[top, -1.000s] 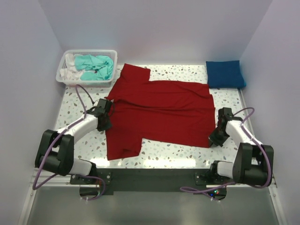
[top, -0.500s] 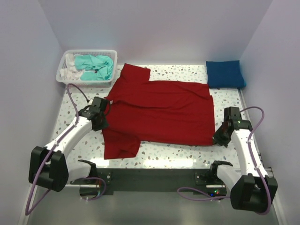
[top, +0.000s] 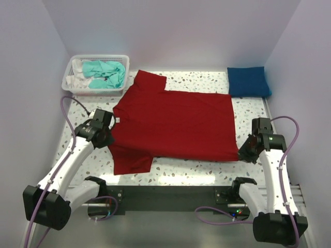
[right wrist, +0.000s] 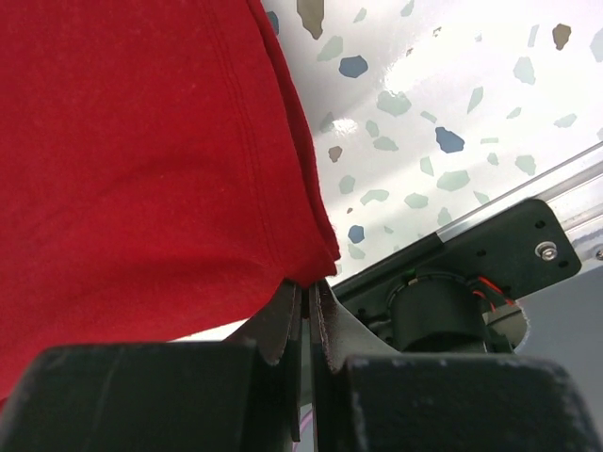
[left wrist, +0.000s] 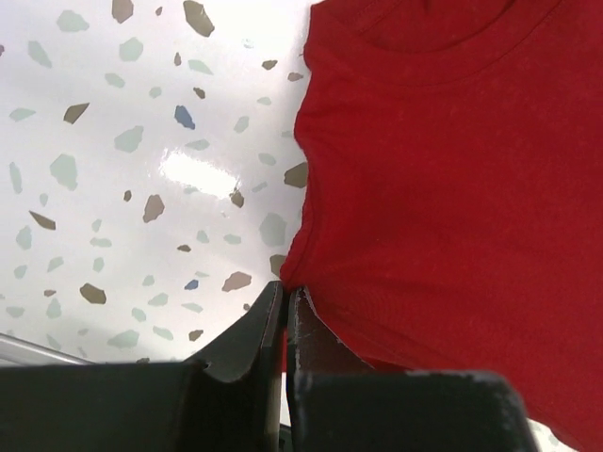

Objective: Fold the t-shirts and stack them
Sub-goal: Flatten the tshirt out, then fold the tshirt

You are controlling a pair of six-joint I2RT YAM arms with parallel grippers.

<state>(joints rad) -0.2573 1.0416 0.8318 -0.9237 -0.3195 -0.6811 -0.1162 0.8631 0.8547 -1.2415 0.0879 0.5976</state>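
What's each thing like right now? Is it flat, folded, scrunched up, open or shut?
red t-shirt: spread out, unfolded, pinched at two edges.
blue t-shirt: folded, lying at the far right corner.
teal t-shirt: scrunched up inside the basket.
basket: upright, with cloth in it.
left gripper: shut on the red t-shirt's edge.
right gripper: shut on the red t-shirt's corner.

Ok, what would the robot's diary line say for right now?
left gripper: shut on red t-shirt | right gripper: shut on red t-shirt | blue t-shirt: folded, far right | teal t-shirt: in basket
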